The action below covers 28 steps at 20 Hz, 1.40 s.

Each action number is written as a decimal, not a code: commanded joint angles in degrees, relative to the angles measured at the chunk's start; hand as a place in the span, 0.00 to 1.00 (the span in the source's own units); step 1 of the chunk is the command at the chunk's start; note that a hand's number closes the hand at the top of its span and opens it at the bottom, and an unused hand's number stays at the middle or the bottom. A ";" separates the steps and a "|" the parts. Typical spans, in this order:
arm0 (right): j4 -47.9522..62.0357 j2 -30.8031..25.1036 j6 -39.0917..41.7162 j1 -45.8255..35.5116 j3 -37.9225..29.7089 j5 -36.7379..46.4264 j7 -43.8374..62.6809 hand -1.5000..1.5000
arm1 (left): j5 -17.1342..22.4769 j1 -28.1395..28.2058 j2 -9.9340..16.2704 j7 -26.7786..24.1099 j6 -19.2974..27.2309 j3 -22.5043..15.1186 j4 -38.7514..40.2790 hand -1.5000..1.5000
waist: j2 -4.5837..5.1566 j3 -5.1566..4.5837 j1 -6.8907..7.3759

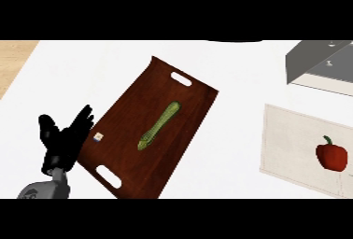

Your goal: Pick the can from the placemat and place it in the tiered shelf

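A beige placemat point(293, 140) lies at the right of the white counter. On it rests a red bell pepper point(331, 155) with a green stem; no can shows anywhere. The grey tiered shelf point(321, 65) stands at the far right corner, partly cut off by the edge. My left hand point(62, 140) stays open at the lower left with its fingers up, resting beside a brown tray and far from the placemat. My right hand is out of sight.
A dark brown wooden tray point(172, 84) with two handle slots lies slanted in the middle, holding a long green vegetable point(158, 125). A small white and blue object point(98, 137) sits at its left edge. A wooden strip point(14, 60) borders the counter's far left.
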 commanded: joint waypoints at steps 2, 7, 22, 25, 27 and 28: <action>1.91 -1.15 3.63 -1.45 -6.20 -6.43 2.05 0.00 | 0.93 -0.66 1.05 1.16 -1.00 1.24 2.30 0.50 | 0.00 -0.23 -0.88; 1.68 -3.11 -2.99 -2.64 -9.94 -9.49 5.06 0.00 | 1.30 -0.54 1.56 -1.16 -2.60 1.96 5.18 0.50 | 0.43 -0.24 -0.30; 6.94 -18.61 -2.78 10.43 -20.99 -18.26 6.90 0.00 | 0.78 1.72 -0.02 0.64 -1.16 0.74 0.40 0.50 | 0.38 0.16 -0.99; 7.05 -20.10 2.86 14.27 -21.66 -19.10 5.63 0.00 | 0.21 1.34 -0.15 -0.27 -0.45 1.05 1.22 0.50 | 0.34 0.16 -1.35; 7.18 -21.97 3.68 15.19 -22.23 -19.53 6.50 0.00 | 0.78 2.15 -0.05 0.04 -0.91 1.37 1.59 0.50 | 0.56 0.26 -1.16; 7.11 -22.45 4.68 14.89 -22.38 -19.76 7.83 0.00 | 0.42 0.90 -0.01 0.21 -0.99 0.82 1.06 0.50 | 0.57 0.25 -1.06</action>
